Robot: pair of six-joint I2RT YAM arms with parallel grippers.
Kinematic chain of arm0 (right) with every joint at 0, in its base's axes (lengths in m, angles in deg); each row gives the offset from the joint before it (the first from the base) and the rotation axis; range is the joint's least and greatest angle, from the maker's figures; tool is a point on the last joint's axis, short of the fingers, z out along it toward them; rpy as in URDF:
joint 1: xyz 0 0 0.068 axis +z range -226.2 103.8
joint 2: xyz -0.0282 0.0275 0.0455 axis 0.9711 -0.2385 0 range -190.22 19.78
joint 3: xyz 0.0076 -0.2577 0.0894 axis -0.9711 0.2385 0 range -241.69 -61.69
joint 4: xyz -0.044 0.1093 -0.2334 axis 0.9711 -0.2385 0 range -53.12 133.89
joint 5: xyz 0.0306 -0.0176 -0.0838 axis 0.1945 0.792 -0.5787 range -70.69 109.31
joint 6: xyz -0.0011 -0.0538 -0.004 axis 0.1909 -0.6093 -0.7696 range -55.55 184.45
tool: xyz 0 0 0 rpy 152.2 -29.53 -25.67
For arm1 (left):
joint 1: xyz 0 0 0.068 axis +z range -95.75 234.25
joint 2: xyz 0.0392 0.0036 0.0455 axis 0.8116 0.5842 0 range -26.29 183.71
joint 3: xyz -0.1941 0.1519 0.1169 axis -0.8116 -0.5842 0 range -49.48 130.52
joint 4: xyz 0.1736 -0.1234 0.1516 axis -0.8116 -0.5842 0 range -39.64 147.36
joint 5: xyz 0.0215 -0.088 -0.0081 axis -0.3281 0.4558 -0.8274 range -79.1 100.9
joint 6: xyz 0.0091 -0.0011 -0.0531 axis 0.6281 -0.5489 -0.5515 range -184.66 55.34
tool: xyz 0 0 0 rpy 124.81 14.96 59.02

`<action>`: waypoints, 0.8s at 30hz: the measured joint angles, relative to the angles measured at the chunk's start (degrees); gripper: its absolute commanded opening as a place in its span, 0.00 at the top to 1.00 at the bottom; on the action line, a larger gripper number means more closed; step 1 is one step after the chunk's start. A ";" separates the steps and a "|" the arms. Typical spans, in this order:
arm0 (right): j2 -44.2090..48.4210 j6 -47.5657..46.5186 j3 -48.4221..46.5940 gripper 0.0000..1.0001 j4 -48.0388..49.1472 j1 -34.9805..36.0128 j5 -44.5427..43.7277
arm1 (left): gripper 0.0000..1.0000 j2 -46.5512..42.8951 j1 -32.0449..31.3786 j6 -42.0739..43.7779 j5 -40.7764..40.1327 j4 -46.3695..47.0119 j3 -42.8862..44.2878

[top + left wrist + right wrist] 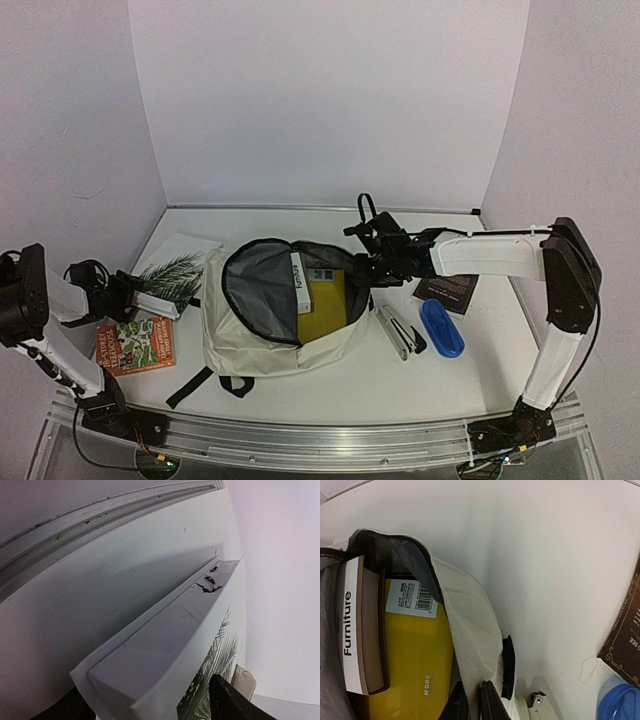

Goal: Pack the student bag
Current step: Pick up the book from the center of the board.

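**Bag mouth held open for the white book**

The student bag [262,345] lies at the centre of the bench [450,385], its mouth gaping. Its rim at three o'clock is pinched by the right fingers [492,705], pressed almost together on the cream fabric. At nine o'clock from the bag, the left fingers [227,702] are spread wide across the white book [178,268], one on each face, and it appears to be gripped. The book is best lifted clear, carried toward three o'clock and slid in edge-first, with the rim drawn taut.

Cream student bag [240,345] with black straps, flat on the table [330,225], mouth unzipped wide, grey lining exposed.
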State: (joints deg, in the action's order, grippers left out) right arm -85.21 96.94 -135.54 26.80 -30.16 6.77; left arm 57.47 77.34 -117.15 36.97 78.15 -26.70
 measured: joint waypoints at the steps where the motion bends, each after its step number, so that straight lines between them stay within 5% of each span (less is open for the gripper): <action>1: 0.00 -0.01 0.00 0.90 0.00 0.00 -0.02 | 0.29 0.91 0.00 0.01 0.40 1.35 -0.03; 13: 0.00 -0.11 -0.11 0.89 0.00 0.00 0.01 | 0.56 7.29 0.26 -1.49 6.27 17.00 -1.98; 24: 0.00 -0.11 -0.26 0.88 -0.05 0.00 0.01 | 0.63 -10.96 0.24 0.53 6.66 10.75 -3.50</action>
State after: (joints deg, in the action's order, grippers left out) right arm -85.21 96.83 -135.79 26.76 -30.16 6.78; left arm 46.51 77.58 -116.62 43.63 88.90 -30.20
